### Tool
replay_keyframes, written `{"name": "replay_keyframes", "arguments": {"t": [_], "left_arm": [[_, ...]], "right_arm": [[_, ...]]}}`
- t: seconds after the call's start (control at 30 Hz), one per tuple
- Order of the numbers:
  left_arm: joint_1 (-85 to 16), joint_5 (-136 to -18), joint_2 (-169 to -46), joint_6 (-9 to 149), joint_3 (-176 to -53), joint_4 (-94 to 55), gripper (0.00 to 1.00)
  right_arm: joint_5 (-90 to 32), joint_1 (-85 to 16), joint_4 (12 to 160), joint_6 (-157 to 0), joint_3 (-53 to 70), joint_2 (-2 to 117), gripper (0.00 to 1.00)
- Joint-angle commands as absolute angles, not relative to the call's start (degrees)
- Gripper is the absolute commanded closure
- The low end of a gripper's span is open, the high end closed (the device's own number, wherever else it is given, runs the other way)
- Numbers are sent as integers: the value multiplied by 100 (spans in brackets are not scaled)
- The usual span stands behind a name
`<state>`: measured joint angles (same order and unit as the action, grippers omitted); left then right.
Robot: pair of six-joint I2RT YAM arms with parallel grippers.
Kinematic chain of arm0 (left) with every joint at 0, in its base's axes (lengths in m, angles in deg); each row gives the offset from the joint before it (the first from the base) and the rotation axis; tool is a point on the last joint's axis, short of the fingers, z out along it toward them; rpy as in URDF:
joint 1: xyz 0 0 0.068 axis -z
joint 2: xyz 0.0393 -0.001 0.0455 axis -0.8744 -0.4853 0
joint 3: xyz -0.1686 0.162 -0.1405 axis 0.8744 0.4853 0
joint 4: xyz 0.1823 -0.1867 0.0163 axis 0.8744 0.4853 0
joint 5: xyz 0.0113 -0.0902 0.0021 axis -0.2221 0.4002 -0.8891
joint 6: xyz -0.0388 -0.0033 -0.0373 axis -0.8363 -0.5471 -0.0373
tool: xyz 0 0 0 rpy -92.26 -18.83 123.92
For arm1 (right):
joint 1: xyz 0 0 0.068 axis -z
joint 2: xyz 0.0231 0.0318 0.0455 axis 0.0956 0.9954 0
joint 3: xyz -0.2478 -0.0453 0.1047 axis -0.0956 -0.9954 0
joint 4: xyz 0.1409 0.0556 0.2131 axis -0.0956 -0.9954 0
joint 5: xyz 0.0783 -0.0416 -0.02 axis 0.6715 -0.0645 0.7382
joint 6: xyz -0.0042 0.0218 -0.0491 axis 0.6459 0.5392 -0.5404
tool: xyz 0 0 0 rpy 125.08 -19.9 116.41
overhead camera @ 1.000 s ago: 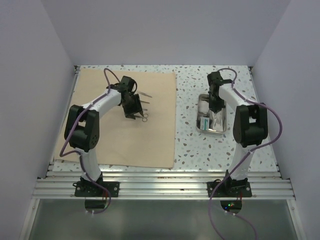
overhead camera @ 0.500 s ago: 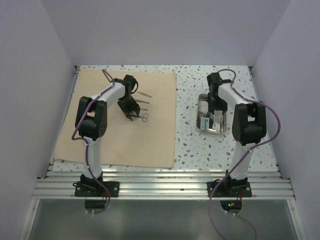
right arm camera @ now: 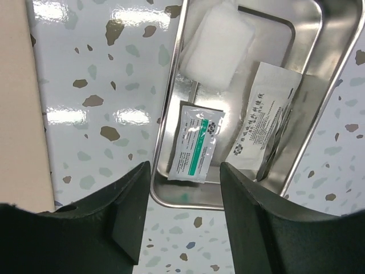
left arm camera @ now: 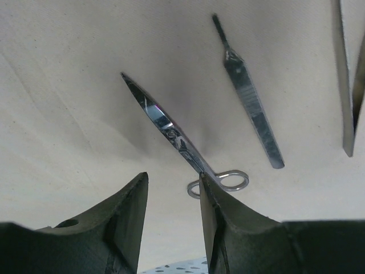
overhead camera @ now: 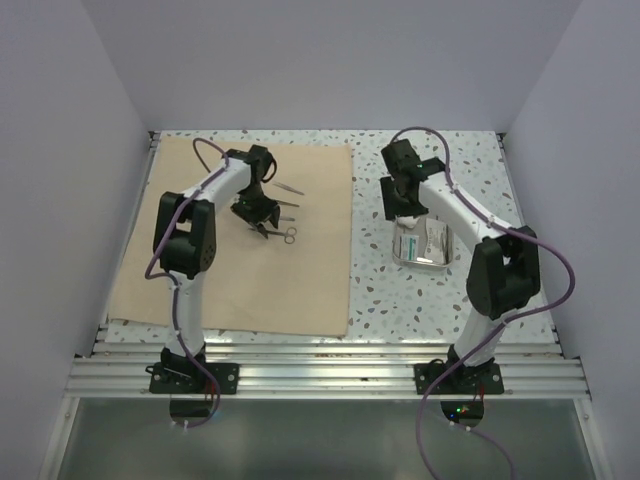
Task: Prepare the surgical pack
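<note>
The tan cloth (overhead camera: 240,270) lies flat on the left of the table. On it lie steel scissors (left arm camera: 171,134), a flat steel handle (left arm camera: 251,108) and a third steel instrument (left arm camera: 347,85). My left gripper (left arm camera: 173,178) hovers open just over the scissors (overhead camera: 286,235), its right fingertip in front of their shank; nothing is between the fingers. The steel tray (right arm camera: 171,91) holds a white gauze pad (right arm camera: 219,48), a green-striped white packet (right arm camera: 197,142), a longer printed packet (right arm camera: 262,120) and a thin instrument (right arm camera: 276,148). My right gripper (right arm camera: 185,166) hangs open and empty above the tray's end.
The tray (overhead camera: 420,262) sits on the speckled tabletop to the right of the cloth. My left gripper (overhead camera: 258,222) and right gripper (overhead camera: 398,205) are well apart. Walls close off three sides, and a metal rail (overhead camera: 320,365) runs along the near edge.
My right gripper has opened and pulled up and to the left out of the tray, leaving the packets there. My left arm has turned its gripper above the instruments.
</note>
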<state>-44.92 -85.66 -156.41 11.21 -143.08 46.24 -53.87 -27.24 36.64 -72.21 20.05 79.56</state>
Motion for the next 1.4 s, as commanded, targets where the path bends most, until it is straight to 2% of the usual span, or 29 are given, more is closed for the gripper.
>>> {"name": "replay_keyframes", "arguments": {"t": [0.0, 0.33, 0.73, 0.8, 0.9, 0.93, 1.0, 1.37], "left_arm": [[-4568, -8647, -15820, 549, -14452, 4900, 55], [-4577, -8734, -16057, 232, -14461, 4759, 55], [-4708, -8796, -16312, 127, -14637, 4944, 54], [-4708, -8805, -16295, 135, -14523, 4900, 57], [-4709, -8822, -16330, 188, -14470, 4812, 80], [-4708, -8822, -16356, 258, -14479, 4795, 92], [-4708, -8770, -16452, 346, -14593, 4803, 100], [-4673, -8690, -15690, 1136, -14567, 4724, 100]], "right_arm": [[-5329, -2640, 3720, -7253, 1807, 7604, 44], [-5118, -2640, 3887, -7306, 1385, 7269, 44], [-5047, -2631, 3887, -7288, 1464, 7313, 44], [-5056, -2640, 3887, -7271, 1481, 7322, 44], [-5003, -2640, 3904, -7227, 1507, 7313, 44], [-4986, -2640, 3904, -7227, 1508, 7322, 44], [-4995, -2649, 3878, -7218, 1534, 7305, 44], [-4688, -2781, 3799, -7130, 1780, 7234, 44]]}}
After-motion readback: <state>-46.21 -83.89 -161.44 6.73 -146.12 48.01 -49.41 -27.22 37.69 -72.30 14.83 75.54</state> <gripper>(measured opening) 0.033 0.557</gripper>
